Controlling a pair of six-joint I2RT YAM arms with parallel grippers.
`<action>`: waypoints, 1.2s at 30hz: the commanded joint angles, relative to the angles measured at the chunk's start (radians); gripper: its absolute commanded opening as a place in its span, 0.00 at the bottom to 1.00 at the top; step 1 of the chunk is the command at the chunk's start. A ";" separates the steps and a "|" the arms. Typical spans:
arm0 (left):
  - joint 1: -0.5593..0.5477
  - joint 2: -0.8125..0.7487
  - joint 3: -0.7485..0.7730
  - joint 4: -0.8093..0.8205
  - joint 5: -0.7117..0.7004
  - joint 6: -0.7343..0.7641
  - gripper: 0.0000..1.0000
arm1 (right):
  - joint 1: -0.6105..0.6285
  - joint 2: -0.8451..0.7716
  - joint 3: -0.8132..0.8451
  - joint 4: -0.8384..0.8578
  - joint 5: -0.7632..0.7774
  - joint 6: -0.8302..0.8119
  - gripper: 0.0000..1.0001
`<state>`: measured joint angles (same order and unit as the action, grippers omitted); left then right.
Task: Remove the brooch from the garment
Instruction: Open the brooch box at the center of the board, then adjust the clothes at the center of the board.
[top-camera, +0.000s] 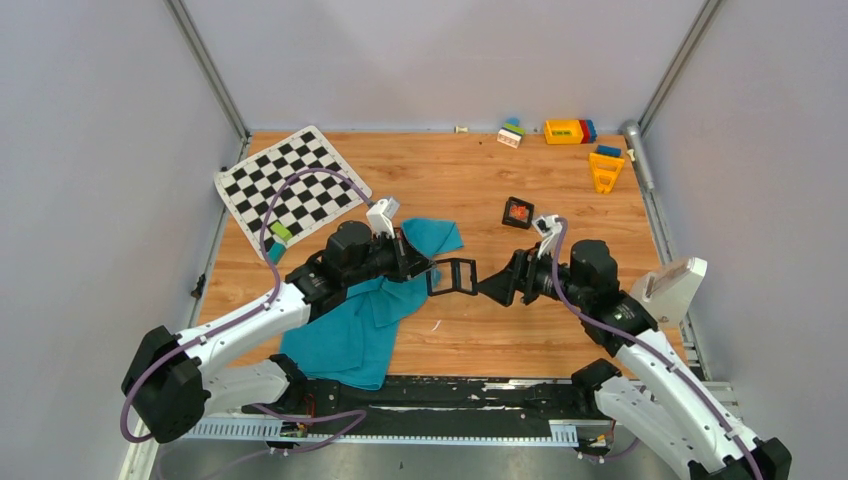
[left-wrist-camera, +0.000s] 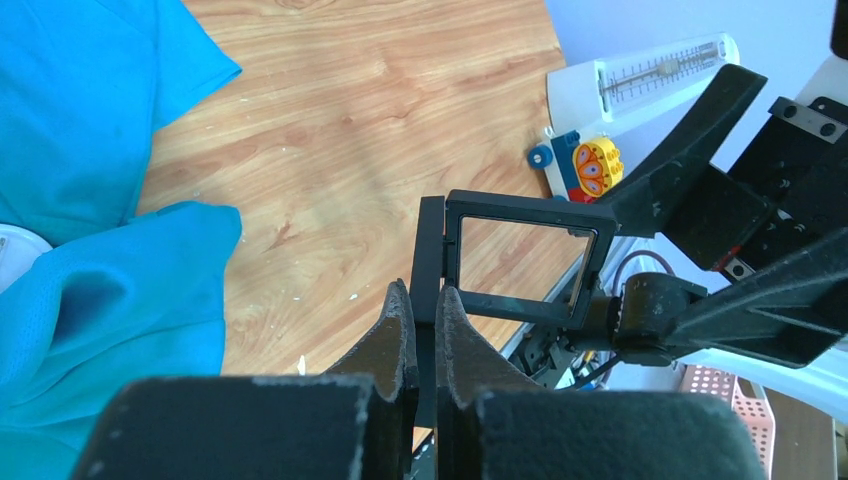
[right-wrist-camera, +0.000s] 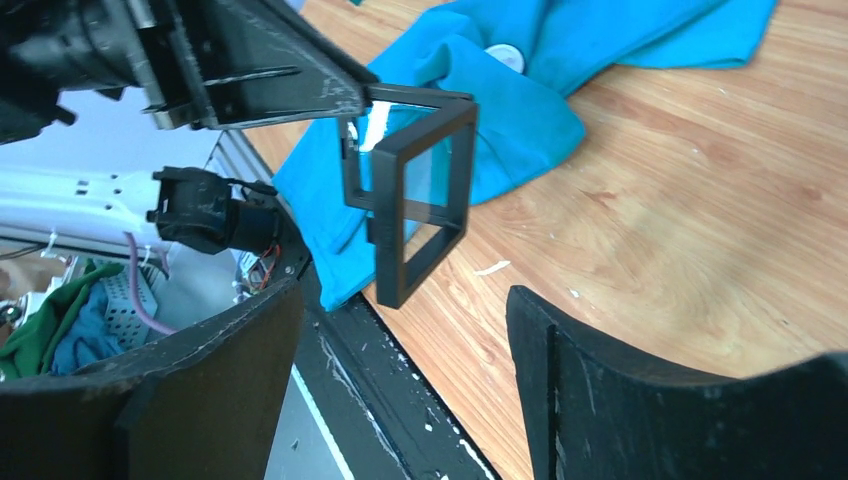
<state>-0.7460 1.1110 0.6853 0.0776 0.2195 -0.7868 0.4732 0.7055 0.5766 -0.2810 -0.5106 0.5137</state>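
Note:
The teal garment (top-camera: 350, 330) lies crumpled on the wood under my left arm; it also shows in the left wrist view (left-wrist-camera: 90, 110) and the right wrist view (right-wrist-camera: 560, 60). A small white patch (right-wrist-camera: 505, 57) sits on it, and I cannot make out a brooch. My left gripper (top-camera: 432, 272) (left-wrist-camera: 422, 300) is shut on one edge of a hinged black square frame box (top-camera: 452, 277) (left-wrist-camera: 520, 260), held above the table. My right gripper (top-camera: 487, 285) (right-wrist-camera: 400, 300) faces it with its fingers wide apart, and the frame box (right-wrist-camera: 420, 200) hangs just ahead of them.
A black-and-white checkered mat (top-camera: 290, 180) lies at the back left. A small black box with something red-orange inside (top-camera: 517, 212) sits mid-table. Toy bricks (top-camera: 565, 131) and an orange piece (top-camera: 605, 168) are at the back right. A white device (top-camera: 672, 285) stands by the right edge.

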 joint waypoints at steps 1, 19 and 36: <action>-0.003 -0.008 0.033 0.023 0.013 -0.006 0.00 | 0.003 0.000 -0.009 0.079 -0.088 -0.047 0.73; 0.000 0.008 0.034 0.038 0.037 -0.010 0.02 | 0.073 0.110 0.029 0.053 0.044 -0.041 0.22; 0.011 0.098 0.154 -0.341 -0.389 0.337 0.75 | 0.074 0.211 0.172 -0.253 0.439 0.031 0.00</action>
<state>-0.7387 1.1625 0.7738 -0.1261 0.0834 -0.5735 0.5446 0.8856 0.6594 -0.4892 -0.2123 0.5117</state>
